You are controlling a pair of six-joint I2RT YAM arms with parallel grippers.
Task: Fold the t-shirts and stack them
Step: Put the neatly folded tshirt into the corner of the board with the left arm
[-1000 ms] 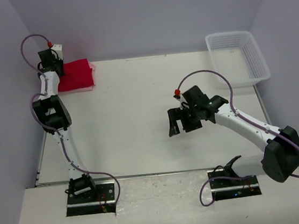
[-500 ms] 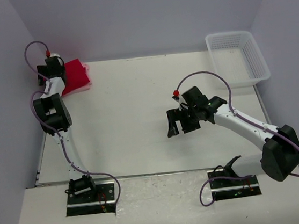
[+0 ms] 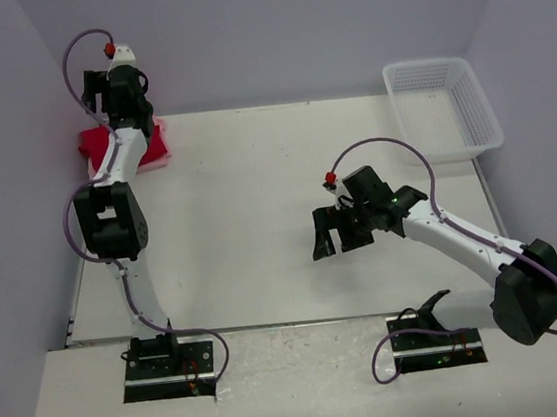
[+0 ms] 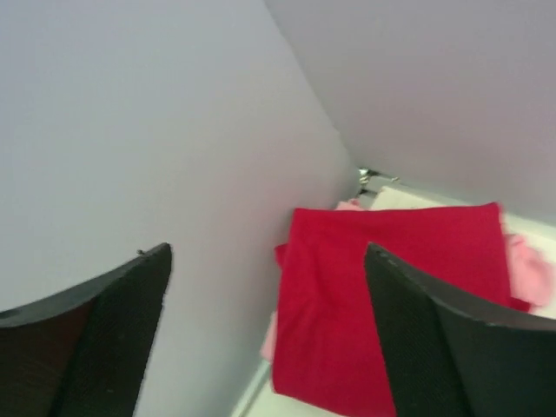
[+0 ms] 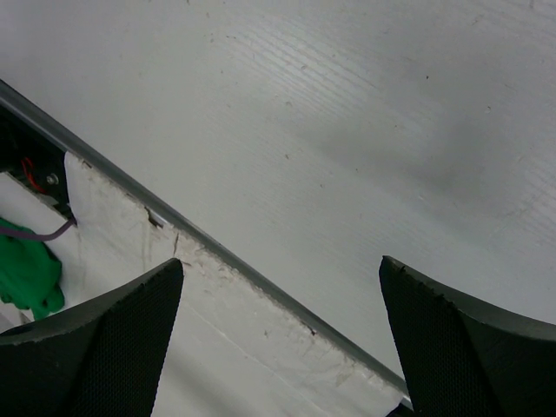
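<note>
A neatly folded crimson t-shirt (image 4: 391, 295) lies on a pale pink t-shirt (image 4: 528, 269) at the desk's (image 3: 256, 191) far left corner. The left gripper (image 4: 268, 261) above it and the right gripper (image 5: 280, 262) are both spread wide, holding nothing.

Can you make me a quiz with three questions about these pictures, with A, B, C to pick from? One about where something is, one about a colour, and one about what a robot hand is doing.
1. Where on the table is the white basket?
A. far right corner
B. middle
C. near left edge

2. What colour is the t-shirt on top of the pile?
A. green
B. red
C. blue

3. What is the left gripper doing?
A. squeezing a shirt
B. open, holding nothing
C. shut tight, empty

Answers:
1 A, the top view shows it at the far right corner.
2 B, the red t-shirt lies on the pink t-shirt, which peeks out underneath.
3 B, its jaws stand wide apart above the pile, with no cloth between them.
</note>
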